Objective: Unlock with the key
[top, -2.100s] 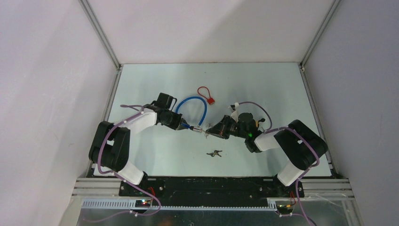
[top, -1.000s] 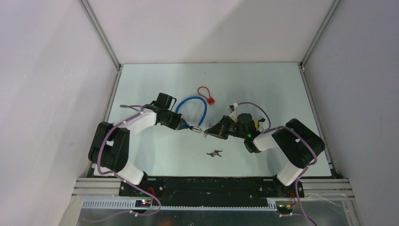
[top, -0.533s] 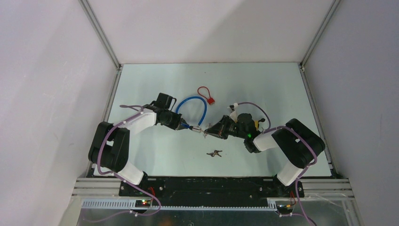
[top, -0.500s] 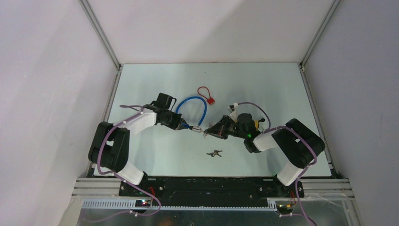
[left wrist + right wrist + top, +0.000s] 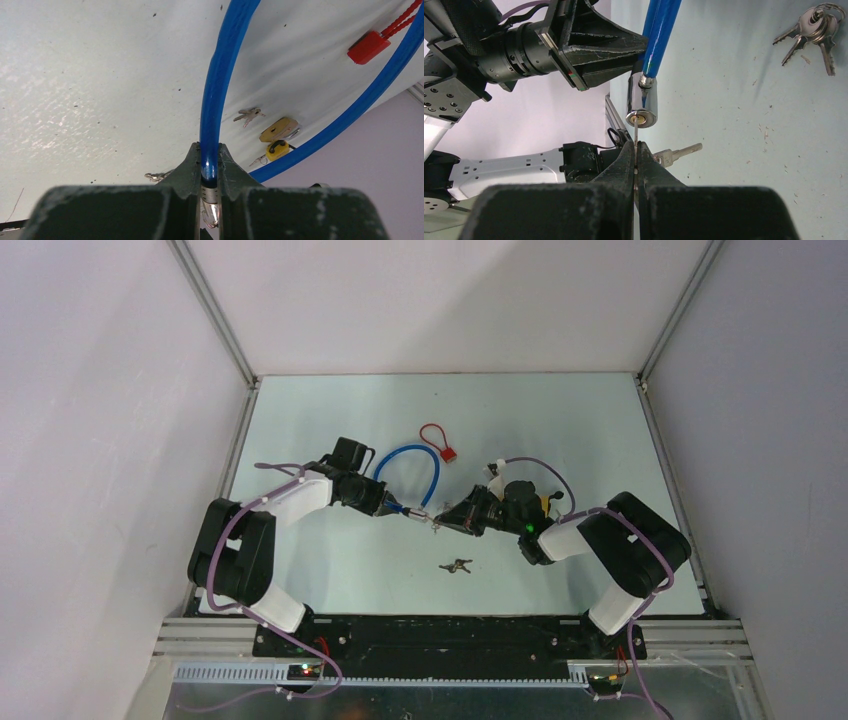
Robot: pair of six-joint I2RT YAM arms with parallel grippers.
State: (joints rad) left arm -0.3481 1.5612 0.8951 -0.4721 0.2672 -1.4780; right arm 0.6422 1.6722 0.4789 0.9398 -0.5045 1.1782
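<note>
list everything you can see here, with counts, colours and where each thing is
blue cable lock: 1, blue loop, mid-table, end in left gripper
chrome barrel: 1, silver, on the cable's end
key: 1, silver, in right gripper, tip at the barrel's keyhole
key bunches: 2, silver, on table, one nearer the arm bases, one by the right gripper
red cable seal: 1, red, beyond the blue loop
yellow padlock: 1, yellow, beside right arm
table: 1, pale
left gripper: 1, black, shut on cable
right gripper: 1, black, shut on key

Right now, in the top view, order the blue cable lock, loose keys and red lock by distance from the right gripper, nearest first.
1. blue cable lock: metal end at the right gripper
2. loose keys: one bunch by the right gripper, one toward the bases
3. red lock: toward the back
</note>
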